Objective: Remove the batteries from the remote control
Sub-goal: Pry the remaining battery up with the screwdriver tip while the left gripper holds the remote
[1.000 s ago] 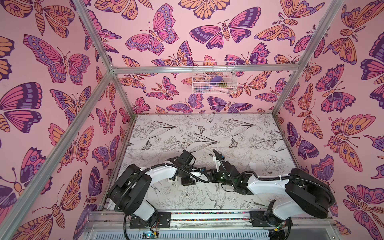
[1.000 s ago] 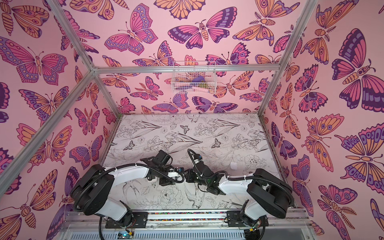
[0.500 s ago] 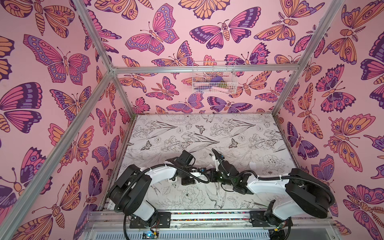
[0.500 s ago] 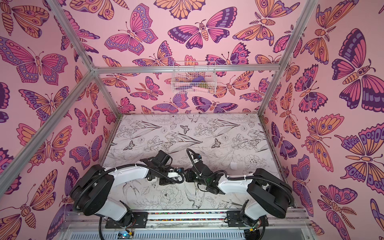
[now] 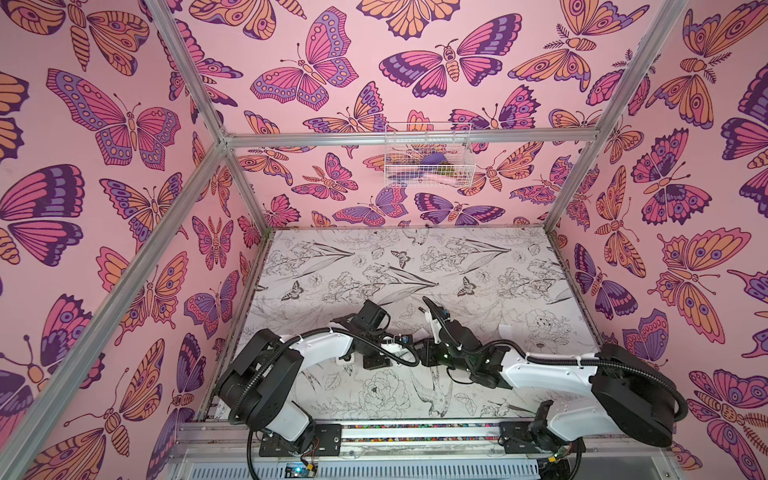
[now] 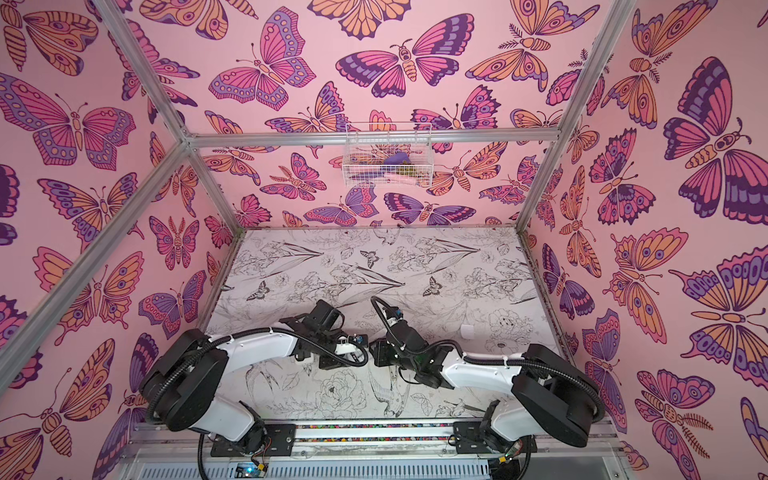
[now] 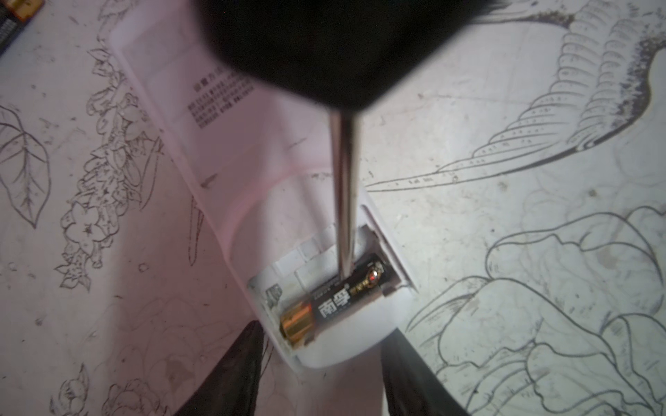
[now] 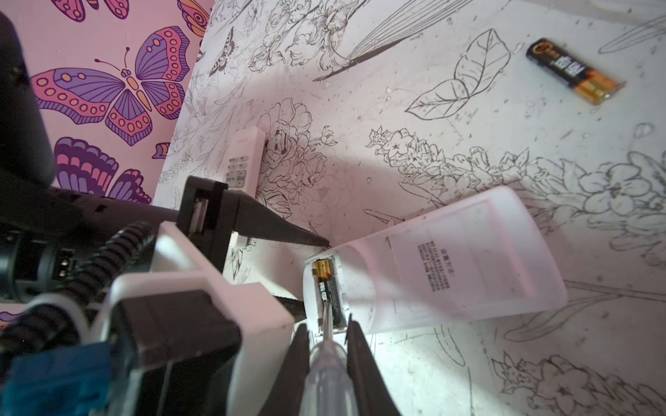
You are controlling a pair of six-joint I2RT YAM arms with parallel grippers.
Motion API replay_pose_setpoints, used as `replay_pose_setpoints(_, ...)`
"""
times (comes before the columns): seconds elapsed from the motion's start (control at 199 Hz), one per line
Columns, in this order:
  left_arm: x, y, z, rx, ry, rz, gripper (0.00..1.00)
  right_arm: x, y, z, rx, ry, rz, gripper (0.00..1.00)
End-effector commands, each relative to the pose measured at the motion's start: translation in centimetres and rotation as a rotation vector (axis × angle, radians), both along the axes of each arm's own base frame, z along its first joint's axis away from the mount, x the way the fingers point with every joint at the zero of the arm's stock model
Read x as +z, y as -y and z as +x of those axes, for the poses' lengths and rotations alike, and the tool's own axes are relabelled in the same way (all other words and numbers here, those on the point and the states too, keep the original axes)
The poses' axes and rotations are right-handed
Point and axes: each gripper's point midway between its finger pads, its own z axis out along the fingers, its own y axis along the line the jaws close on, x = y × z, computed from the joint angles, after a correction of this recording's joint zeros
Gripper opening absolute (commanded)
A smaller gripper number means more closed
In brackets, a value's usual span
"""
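Observed: the remote [image 7: 252, 151] lies face down on the table [image 5: 415, 266], printed label up, with its battery bay [image 7: 310, 266] uncovered at one end.

Batteries: one black battery with a gold end, the fitted battery [image 7: 335, 299], lies in the bay along the outer edge. The right wrist view confirms its position [image 8: 326, 291]. A loose battery [image 8: 573, 70] of the same black and gold lies on the table, well apart from the remote. Only its end shows at the corner of the left wrist view [image 7: 14, 18].

Left claw [image 7: 322, 327]: set at a middling width, one finger on each side of the remote's bay end. In the right wrist view [image 8: 311, 272] both fingertips are close to the casing, with the claw still part open.

Right claw [image 8: 328, 326]: closed tight on the clear handle of a screwdriver [image 8: 328, 371]. The metal shaft [image 7: 344, 187] runs down into the bay, and its tip meets the side of the fitted battery near the dark end.

A second remote [image 8: 241, 162], keys up, lies on the table beside the left arm's wrist, clear of both claws.

In both top views the two arms meet low over the near middle of the table, and their wrists hide the remote and batteries.
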Motion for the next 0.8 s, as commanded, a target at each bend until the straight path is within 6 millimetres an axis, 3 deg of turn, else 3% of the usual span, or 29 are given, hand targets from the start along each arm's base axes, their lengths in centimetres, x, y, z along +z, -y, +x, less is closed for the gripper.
replay_pose_setpoints(0.0,-0.4,-0.8,0.1,0.003,0.020,0.024,0.54,0.1,-0.9,-0.5,0.048,0.005,-0.003,0.00)
replay_pose_setpoints(0.376,-0.6,-0.8,0.3,-0.001,0.022,0.017,0.54,-2.4,-1.9,-0.1,0.049,-0.068,-0.029,0.00)
replay_pose_setpoints(0.637,-0.8,-0.9,0.5,0.002,0.032,0.021,0.55,-0.1,0.4,1.1,-0.060,0.010,-0.049,0.00)
replay_pose_setpoints(0.797,-0.9,-0.9,0.5,-0.004,0.032,0.024,0.54,-0.8,-0.5,0.7,-0.027,-0.020,-0.027,0.00)
